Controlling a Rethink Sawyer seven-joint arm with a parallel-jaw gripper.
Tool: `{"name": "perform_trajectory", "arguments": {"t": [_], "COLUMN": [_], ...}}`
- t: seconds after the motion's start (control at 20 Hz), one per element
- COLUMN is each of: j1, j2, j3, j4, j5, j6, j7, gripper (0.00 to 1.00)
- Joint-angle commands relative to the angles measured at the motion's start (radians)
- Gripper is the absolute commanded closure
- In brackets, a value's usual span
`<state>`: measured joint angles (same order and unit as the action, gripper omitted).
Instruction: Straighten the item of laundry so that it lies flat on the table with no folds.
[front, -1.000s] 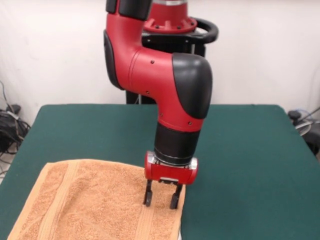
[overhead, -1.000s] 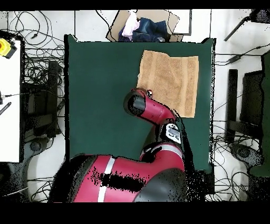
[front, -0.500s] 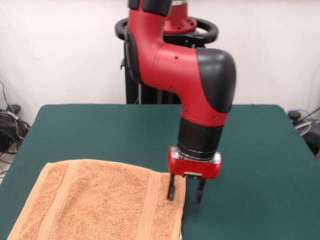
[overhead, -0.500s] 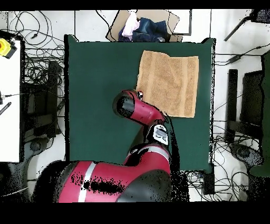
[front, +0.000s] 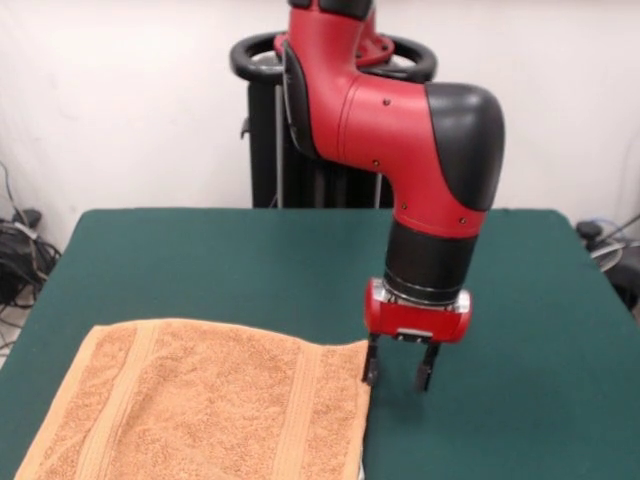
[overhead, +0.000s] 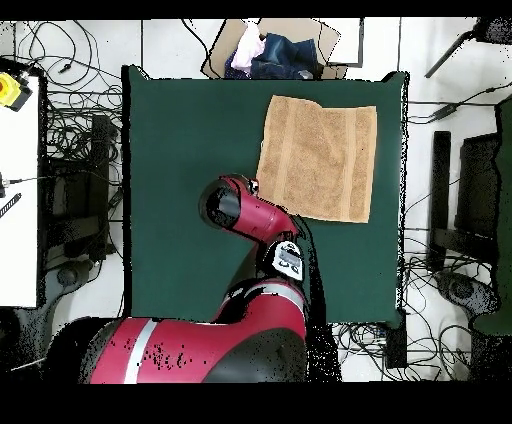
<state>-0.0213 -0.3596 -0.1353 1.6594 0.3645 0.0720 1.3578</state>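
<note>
Towel spread flat, jaws empty beside its corner

The orange-tan towel (front: 205, 405) lies spread out on the dark green tabletop (front: 520, 300), at the near left of the front view, its lower edge running out of the picture. Its surface looks smooth, with no fold showing; two flat woven bands run across it, one near the left edge and one nearer the right. From overhead the towel (overhead: 318, 157) shows as a roughly square sheet close to one corner of the tabletop (overhead: 190, 150), a little askew to the table's edges.

The red and black arm (front: 420, 140) comes down with its gripper (front: 397, 371) pointing straight at the felt, just beside the towel's far right corner. The jaws stand spread apart and hold nothing. The robot's right fingertip sits right at the towel's edge; whether it touches the cloth cannot be told. The tips are low, close to the felt, but contact with the tabletop is not clear either.

In the overhead view the arm's bulk (overhead: 245, 210) covers the gripper. Beyond the tabletop's far edge there sits a cardboard box (overhead: 275, 48) holding bundled cloth
</note>
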Motion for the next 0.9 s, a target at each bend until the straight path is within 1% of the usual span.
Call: {"name": "perform_trajectory", "arguments": {"t": [0.05,0.55,0.8,0.9], "j1": [-0.018,-0.025,-0.020,-0.048], "j2": [0.003,0.006,0.006,-0.009], "j3": [0.041,0.023,0.018,0.032], "j4": [0.048,0.023,0.020,0.034], "j5": [0.050,0.032,0.030,0.013], "j6": [0.060,0.089,0.070,0.065], "j7": [0.270,0.248,0.250,0.234], "gripper": [0.00,0.00,0.00,0.00]}}
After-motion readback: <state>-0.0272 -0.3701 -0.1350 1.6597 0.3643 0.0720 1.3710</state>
